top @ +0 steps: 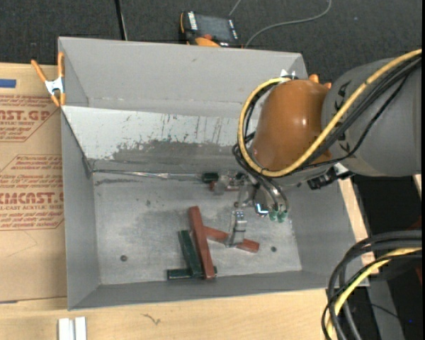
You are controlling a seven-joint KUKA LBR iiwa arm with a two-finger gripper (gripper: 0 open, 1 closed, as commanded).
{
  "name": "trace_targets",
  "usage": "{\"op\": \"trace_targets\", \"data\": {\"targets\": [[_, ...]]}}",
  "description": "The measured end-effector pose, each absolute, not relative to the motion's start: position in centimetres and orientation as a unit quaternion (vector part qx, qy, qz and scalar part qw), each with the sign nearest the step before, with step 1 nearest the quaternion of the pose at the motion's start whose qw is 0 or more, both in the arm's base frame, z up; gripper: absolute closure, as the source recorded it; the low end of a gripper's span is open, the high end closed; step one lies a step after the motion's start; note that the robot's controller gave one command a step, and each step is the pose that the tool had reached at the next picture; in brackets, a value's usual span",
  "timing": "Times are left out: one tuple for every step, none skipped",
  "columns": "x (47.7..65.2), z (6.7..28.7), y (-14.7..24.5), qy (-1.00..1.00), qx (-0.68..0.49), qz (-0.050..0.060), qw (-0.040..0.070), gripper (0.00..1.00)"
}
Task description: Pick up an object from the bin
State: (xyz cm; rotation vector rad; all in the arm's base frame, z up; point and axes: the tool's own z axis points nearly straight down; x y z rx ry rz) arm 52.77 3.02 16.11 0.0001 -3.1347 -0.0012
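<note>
- The grey metal bin (127, 218) has a small cluster of bars on its floor, toward 5 o'clock from the floor's middle.
- In the cluster, a long red-brown bar (200, 239) runs roughly from 11 to 5 o'clock.
- A dark green bar (189, 250) lies against its 9 o'clock side and ends in a short foot pointing toward 9 o'clock.
- A shorter red-brown strip (249, 246) leaves the long bar's middle and heads toward 4 o'clock.
- A small dark thing (211, 178) sits at 12 o'clock, near the foot of the back wall and well apart from the cluster.
- The gripper (235, 238) hangs below the orange wrist cover (290, 126), which is at its 1 o'clock.
- Its tip is low over the middle of the shorter strip, which is the thing nearest to it.
- I cannot tell whether the tip touches the strip or stops just above it.
- I also cannot tell whether the gripper stands apart or together, because its tip blends into the strip below it.
- I judge the approach to be largely done, with the arm in the bin and down at floor level.
- The pick is not yet done, since the strip lies flat on the floor and nothing is raised.
- What is left is to close on the strip, if that is not already done, and lift it out of the bin.
- The strip's 9 o'clock end meets the long bar, so a lift could nudge that bar.
</note>
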Motion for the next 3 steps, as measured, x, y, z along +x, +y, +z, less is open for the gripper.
{"op": "trace_targets", "data": {"targets": [[51.3,6.5,-2.4,-1.0,-0.023,0.0,0.004,0.0],[51.5,7.0,-2.2,-1.0,-0.021,0.0,0.0,1.0],[52.5,23.4,-2.9,-1.0,-0.03,0.0,-0.004,1.0]]}}
